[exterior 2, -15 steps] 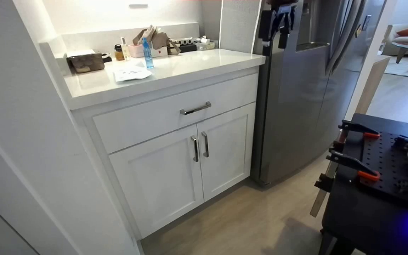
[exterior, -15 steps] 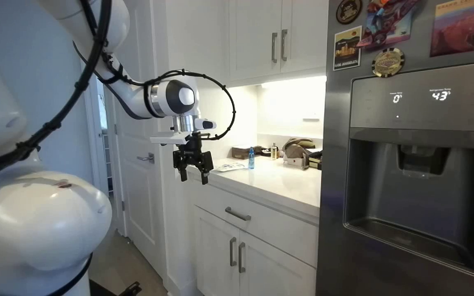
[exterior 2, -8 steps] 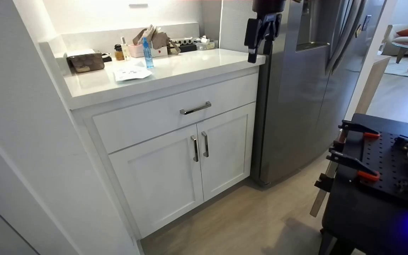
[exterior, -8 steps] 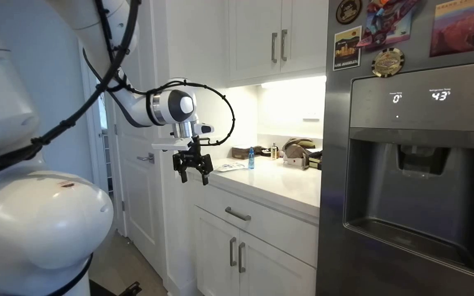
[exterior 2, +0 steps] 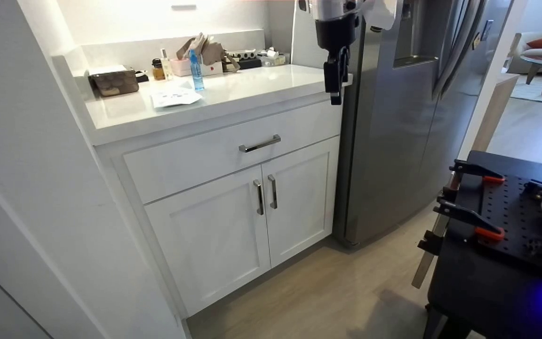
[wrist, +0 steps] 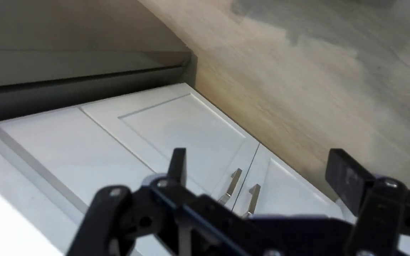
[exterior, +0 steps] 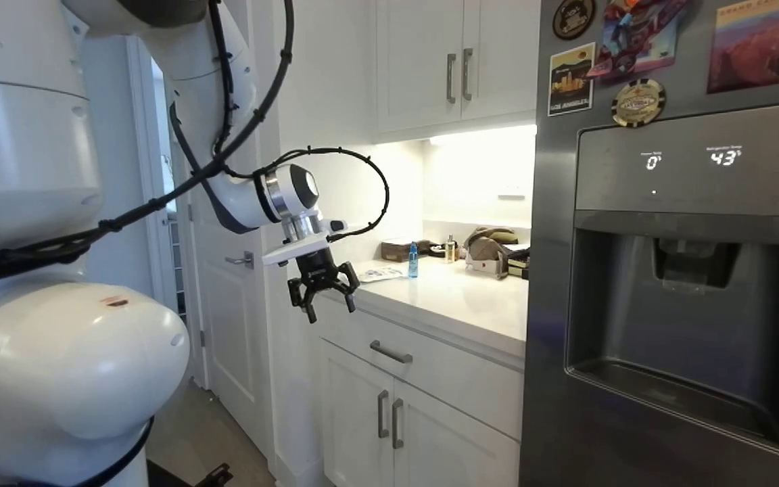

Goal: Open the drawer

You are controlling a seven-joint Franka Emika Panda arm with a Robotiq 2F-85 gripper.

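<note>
The white drawer (exterior: pixel 460 385) is shut under the counter; its flat front also shows in an exterior view (exterior 2: pixel 191 162). Its short horizontal silver handle (exterior: pixel 391 352) shows in both exterior views (exterior 2: pixel 259 144). In the wrist view part of the drawer front (wrist: pixel 62 138) shows at the left; its handle is hidden behind the gripper. The drawer's inside is hidden. My black gripper (exterior: pixel 331 312) is open and empty, tilted downward, out in front of the counter and above the handle's height, apart from it. Its spread fingers show in the wrist view (wrist: pixel 259 158).
The counter (exterior: pixel 457 291) bears a blue bottle (exterior: pixel 413 260), a paper (exterior 2: pixel 174 96) and several small items. White cabinet doors (exterior 2: pixel 214 240) with vertical handles are below the drawer. The grey fridge (exterior 2: pixel 384 150) stands beside the cabinet. A black table (exterior 2: pixel 468 282) with clamps is opposite.
My gripper has come into fuller view, moved lower and tilted, its fingers staying open. The arm has lowered and bent forward. The drawer has not moved.
</note>
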